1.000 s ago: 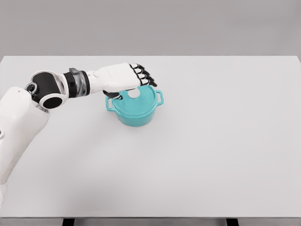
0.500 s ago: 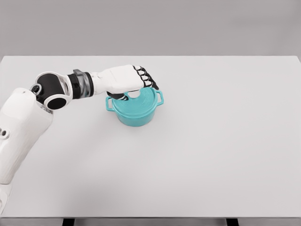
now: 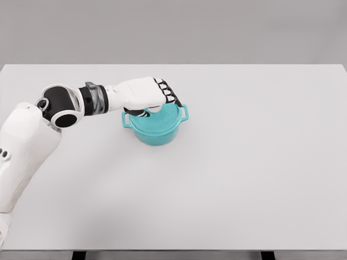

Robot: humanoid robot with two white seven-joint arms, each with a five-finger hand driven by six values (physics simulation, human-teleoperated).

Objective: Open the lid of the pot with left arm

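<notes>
- The white table filled nearly the whole frame, its far edge running level across the upper part under a grey wall.
- The left arm came in from the lower left edge and rose to a black-and-white elbow joint at the left, and from there the forearm reached right toward the upper middle.
- The teal pot stood upright on the table, left of centre in the upper half. Its two side handles lay on a line running from the left up to the right, so its long axis slanted slightly across the frame.
- The left hand lay palm down over the lid, covering its upper-left part. The fingers were only partly bent over the lid's top; whether they actually gripped the knob was hidden under the hand.
- The lid sat flat on the pot.
</notes>
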